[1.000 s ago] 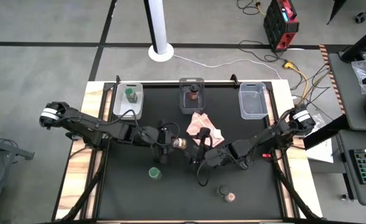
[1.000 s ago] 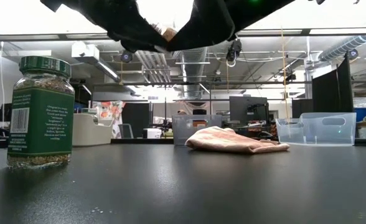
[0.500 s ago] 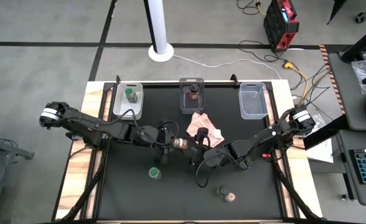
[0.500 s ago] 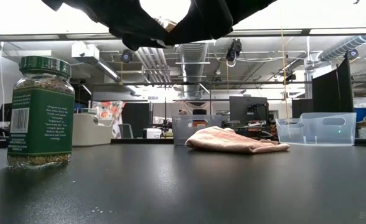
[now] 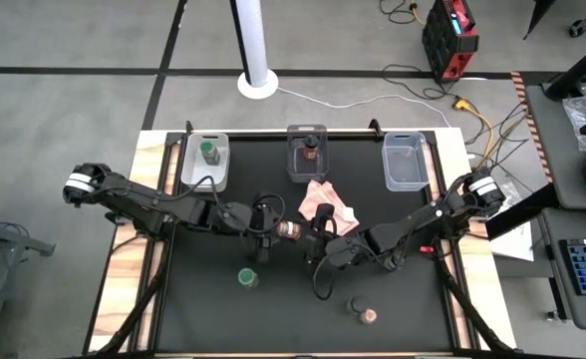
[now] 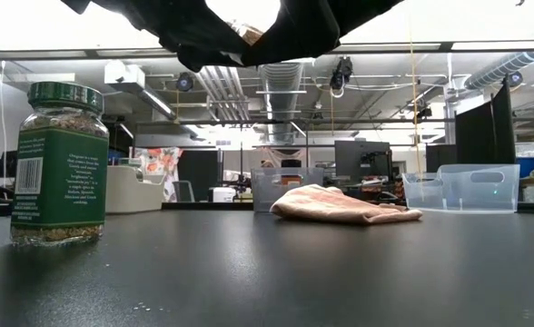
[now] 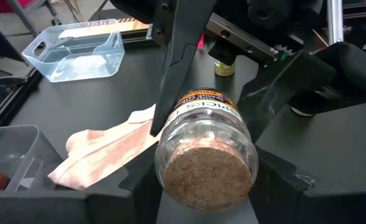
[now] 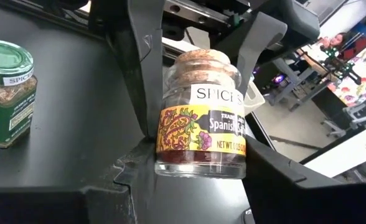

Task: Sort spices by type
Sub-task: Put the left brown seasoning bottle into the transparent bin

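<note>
Both grippers' jaws clasping 1 cork-lidded jar [image 5: 287,230], black tabletop [image 5: 413,309], workshop behind

high cam sits overhead, looks straight down on the whole black rectangular table top [image 5: 213,319] w/ both arms. low cam sits at table level, looks across it toward the room behind, very near a green-lidded glass spice jar [image 6: 60,163]; same jar shows small from above [image 5: 247,277]. each wrist cam looks fwd past its own fingers, close up on a cork-topped clear glass spice jar [image 7: 206,158] [image 8: 203,118]. pink crumpled cloth [image 5: 327,202] [image 6: 340,204] [image 7: 102,149] is shared by high, low & left wrist.
</note>
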You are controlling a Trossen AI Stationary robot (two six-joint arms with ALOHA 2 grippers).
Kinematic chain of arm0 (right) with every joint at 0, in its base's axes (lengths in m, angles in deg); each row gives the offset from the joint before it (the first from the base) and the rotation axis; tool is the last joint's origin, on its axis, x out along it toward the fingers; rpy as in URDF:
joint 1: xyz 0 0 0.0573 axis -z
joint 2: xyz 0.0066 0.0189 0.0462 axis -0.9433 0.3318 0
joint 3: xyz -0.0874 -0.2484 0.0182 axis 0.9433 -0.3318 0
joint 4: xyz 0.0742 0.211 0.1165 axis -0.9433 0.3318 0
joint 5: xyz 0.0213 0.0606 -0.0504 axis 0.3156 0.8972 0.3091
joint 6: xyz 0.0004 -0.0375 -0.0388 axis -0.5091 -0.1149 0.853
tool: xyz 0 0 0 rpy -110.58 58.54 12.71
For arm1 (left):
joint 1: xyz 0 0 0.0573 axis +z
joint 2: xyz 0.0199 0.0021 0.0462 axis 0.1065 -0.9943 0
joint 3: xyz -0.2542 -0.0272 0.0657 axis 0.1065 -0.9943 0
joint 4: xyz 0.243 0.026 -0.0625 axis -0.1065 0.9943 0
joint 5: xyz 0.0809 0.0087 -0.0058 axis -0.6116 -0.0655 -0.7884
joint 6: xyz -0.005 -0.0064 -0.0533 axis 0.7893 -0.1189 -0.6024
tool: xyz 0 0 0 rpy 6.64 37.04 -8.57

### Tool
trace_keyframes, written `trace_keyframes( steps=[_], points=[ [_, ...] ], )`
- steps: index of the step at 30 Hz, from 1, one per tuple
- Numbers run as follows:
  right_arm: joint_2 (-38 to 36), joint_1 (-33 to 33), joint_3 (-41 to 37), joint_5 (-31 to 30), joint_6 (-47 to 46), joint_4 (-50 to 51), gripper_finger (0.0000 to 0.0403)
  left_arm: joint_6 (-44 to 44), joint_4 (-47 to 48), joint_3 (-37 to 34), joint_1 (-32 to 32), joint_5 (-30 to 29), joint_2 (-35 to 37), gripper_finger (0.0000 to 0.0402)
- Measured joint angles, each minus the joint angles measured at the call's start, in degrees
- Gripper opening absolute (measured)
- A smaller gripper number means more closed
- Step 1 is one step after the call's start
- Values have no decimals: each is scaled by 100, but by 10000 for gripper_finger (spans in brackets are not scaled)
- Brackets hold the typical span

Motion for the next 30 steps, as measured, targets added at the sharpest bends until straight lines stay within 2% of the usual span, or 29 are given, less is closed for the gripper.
trace_keyframes(
  steps=[7, 12, 23, 26, 30],
  points=[
    [-2, -1, 6, -168, -167, 153, 185, 35, -11, -1, 9, -164, -4, 242],
    [-2, -4, 7, -439, -330, 514, 185, 184, -55, 7, 17, -193, -2, 267],
    [-276, -280, -147, -1034, -1230, 1375, 185, 585, -151, -23, 17, -302, 113, 274],
    [-355, -433, -385, -1203, -1386, 1157, 185, 691, -533, -177, 17, -300, 164, 274],
    [-378, -553, -842, -1372, -1410, 376, 189, 771, -1441, -628, 20, -297, 279, 274]
  ],
)
